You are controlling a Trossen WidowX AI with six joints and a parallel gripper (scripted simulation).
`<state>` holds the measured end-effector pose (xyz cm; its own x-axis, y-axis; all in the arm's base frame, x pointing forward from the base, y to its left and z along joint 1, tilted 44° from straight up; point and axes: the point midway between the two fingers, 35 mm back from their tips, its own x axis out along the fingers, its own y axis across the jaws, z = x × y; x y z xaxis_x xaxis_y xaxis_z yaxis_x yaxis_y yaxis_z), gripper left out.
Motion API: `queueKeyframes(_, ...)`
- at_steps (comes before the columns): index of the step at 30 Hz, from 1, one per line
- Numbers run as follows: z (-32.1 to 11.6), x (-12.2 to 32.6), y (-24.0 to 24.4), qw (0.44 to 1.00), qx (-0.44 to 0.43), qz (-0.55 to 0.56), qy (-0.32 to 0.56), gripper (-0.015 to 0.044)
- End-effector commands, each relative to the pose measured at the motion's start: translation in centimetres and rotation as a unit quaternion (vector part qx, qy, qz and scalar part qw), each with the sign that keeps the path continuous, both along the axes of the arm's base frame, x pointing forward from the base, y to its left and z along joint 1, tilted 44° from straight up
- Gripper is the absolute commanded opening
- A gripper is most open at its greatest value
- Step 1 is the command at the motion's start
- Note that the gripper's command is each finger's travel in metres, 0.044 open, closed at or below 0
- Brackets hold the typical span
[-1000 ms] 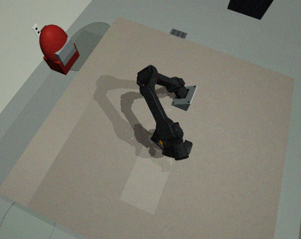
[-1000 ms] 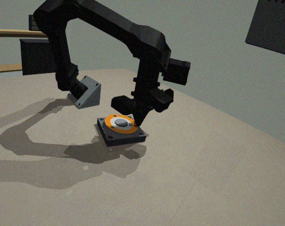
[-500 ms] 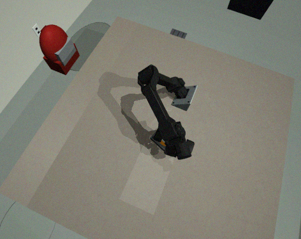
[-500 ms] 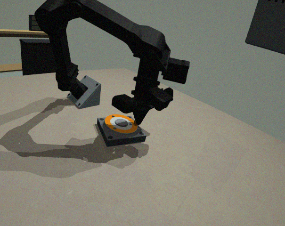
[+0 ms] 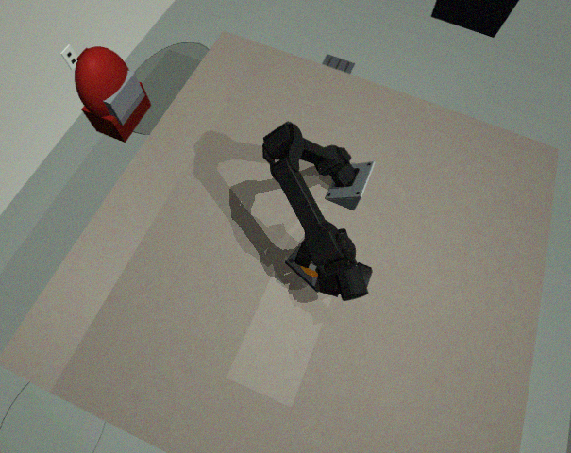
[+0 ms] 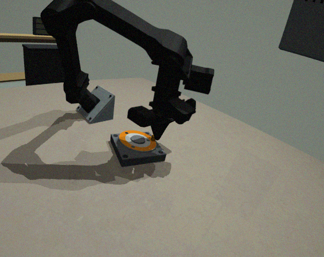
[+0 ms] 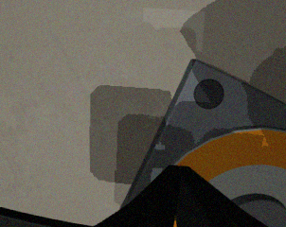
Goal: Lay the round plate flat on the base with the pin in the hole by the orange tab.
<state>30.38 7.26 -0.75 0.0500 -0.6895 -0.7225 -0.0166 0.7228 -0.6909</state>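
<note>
The gripper (image 6: 157, 135) points straight down with its fingers pressed together on nothing, and its tip sits at the far right edge of the orange plate (image 6: 136, 140), right beside a small orange nub that I take to be the tab (image 6: 152, 136) (too small to be sure). The plate rests on the dark square base (image 6: 138, 155), ringed around the grey post (image 6: 138, 139) at its middle, in the centre of the tan table (image 6: 239, 193). From here I judge the job unfinished: the closed tip seems placed to nudge the tab around the post, and I cannot tell whether the plate lies flat or whether the pin is in its hole, since neither pin nor hole shows clearly. What remains, as I read it, is turning the plate until it drops, then lifting the arm off. Nothing crowds the base; the grey wedge mount (image 6: 99, 107) of the arm stands well to the far left, and a red block (image 5: 110, 97) sits off the table's far corner in the top view. The arm itself hides most of the plate from above.
</note>
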Motion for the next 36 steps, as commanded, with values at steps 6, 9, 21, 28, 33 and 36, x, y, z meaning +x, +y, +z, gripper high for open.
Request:
queueKeyframes(6, -0.5, -1.1, 0.1, 1.000, 0.001, -0.002, 0.008, 0.0000)
queueKeyframes(9, -0.5, -1.3, 0.2, 1.000, 0.001, -0.002, 0.008, 0.0000)
queueKeyframes(21, -0.7, -2.0, 0.4, 1.000, 0.001, -0.002, 0.008, 0.0000)
queueKeyframes(28, -0.7, -2.5, 0.4, 1.000, 0.001, -0.002, 0.008, 0.0000)
queueKeyframes(33, -0.7, -2.9, 0.5, 1.000, 0.001, -0.002, 0.008, 0.0000)
queueKeyframes(36, -0.8, -3.1, 0.5, 1.000, 0.001, -0.002, 0.008, 0.0000)
